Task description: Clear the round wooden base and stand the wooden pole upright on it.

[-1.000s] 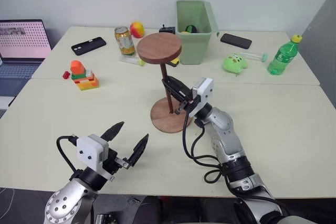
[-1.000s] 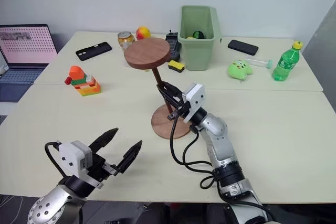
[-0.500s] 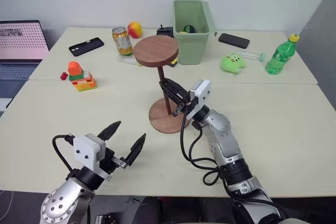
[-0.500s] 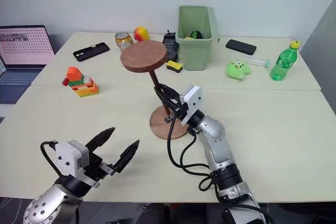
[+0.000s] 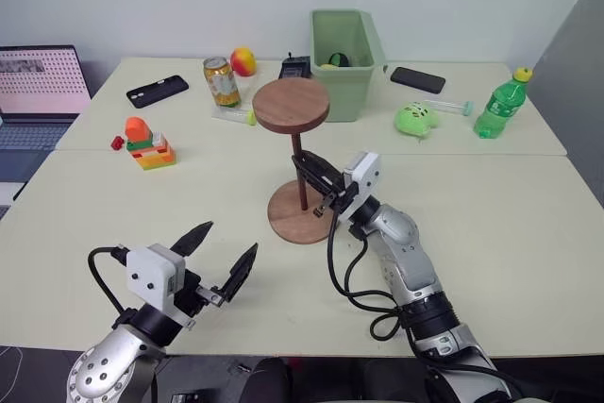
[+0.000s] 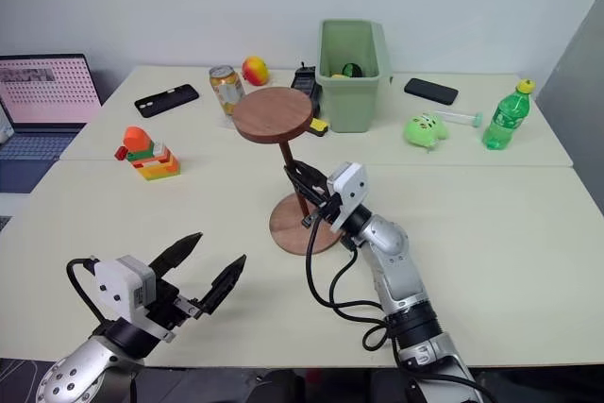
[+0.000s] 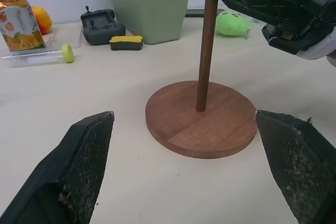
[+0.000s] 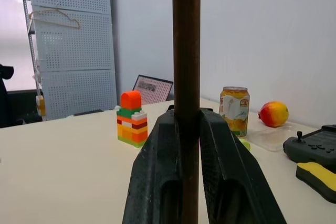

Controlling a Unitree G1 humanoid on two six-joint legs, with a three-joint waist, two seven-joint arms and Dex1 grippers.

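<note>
The round wooden base (image 5: 281, 226) lies flat in the middle of the table. The wooden pole (image 5: 298, 165) stands upright on its centre, with its fixed disc (image 5: 291, 105) at the top. In the left wrist view the rod's lower end (image 7: 201, 103) meets the base (image 7: 220, 129). My right gripper (image 5: 313, 183) is shut on the rod about halfway up; its fingers (image 8: 157, 171) clamp the rod (image 8: 186, 51) from both sides. At the table's front left my left gripper (image 5: 231, 239) stands open and holds nothing, a short way from the base.
A green bin (image 5: 346, 37) stands behind the pole, with a can (image 5: 223, 81), a fruit (image 5: 243, 61), a gamepad (image 5: 295, 67) and two phones (image 5: 158, 90) (image 5: 417, 79) nearby. Toy blocks (image 5: 144, 142) sit left, and a green toy (image 5: 413, 119) and bottle (image 5: 496, 104) right. A laptop (image 5: 42, 82) is far left.
My right gripper has sunk a little with the pole, which now stands straighter on the base. The camera has shifted slightly. The left gripper has kept still.
</note>
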